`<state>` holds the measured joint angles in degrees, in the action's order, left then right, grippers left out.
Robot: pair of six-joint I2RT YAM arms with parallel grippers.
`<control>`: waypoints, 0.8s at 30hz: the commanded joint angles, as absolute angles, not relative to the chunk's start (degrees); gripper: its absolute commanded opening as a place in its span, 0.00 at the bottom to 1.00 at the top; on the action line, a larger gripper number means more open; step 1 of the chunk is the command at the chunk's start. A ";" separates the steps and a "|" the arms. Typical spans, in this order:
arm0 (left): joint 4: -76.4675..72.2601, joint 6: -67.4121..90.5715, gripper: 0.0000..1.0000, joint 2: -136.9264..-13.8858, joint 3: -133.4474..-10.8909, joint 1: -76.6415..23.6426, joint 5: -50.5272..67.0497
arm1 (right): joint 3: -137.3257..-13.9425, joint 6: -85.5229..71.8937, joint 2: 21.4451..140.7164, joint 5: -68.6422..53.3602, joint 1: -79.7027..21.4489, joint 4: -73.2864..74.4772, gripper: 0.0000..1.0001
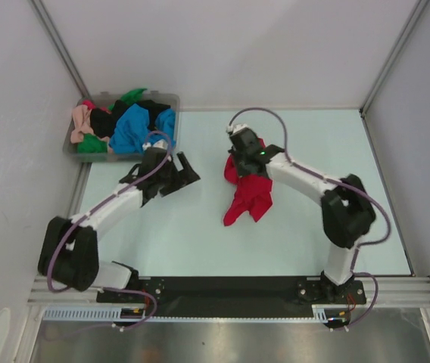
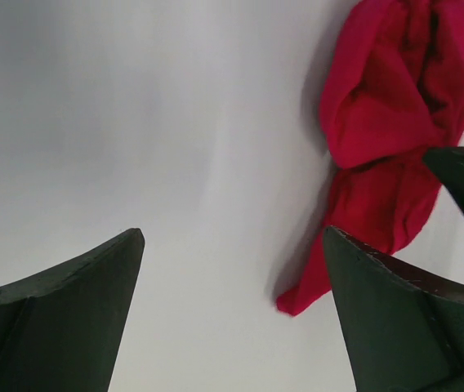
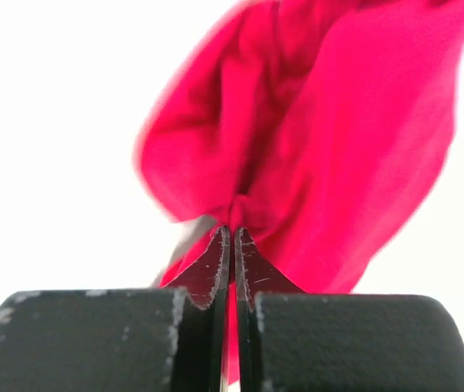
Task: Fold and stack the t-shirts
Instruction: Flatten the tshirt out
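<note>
A crumpled red t-shirt (image 1: 250,197) lies in the middle of the pale table, partly lifted at its far end. My right gripper (image 1: 239,168) is shut on a pinched fold of it; in the right wrist view the jaws (image 3: 232,230) meet with red cloth (image 3: 338,147) bunched between and beyond them. My left gripper (image 1: 183,180) hangs open to the left of the shirt, apart from it. Between its fingers (image 2: 234,233) is only bare table, with the red t-shirt (image 2: 395,106) ahead on the right. Other t-shirts, blue (image 1: 132,127), green (image 1: 133,95), black (image 1: 101,121) and pink (image 1: 81,121), sit piled in the bin.
A clear grey plastic bin (image 1: 163,97) stands at the back left corner of the table. White walls close in the back and both sides. The arm bases stand on a black rail (image 1: 230,287) at the near edge.
</note>
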<state>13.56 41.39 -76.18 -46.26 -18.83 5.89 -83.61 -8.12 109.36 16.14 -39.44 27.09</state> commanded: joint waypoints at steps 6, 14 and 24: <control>-4.81 45.61 0.89 -90.78 -58.80 -28.12 11.93 | -71.02 -13.44 89.57 -1.93 -30.95 18.55 0.00; -16.79 52.29 0.89 -96.23 -60.28 -30.75 17.31 | -64.34 -16.17 88.33 -5.53 -25.58 14.59 0.00; -9.23 65.46 0.86 -98.53 -59.16 -35.15 9.76 | -63.72 -20.57 90.35 -6.77 -25.58 9.06 0.00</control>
<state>-10.48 58.76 -98.63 -59.57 -34.54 12.67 -63.42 -18.39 89.80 -5.72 -25.56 13.69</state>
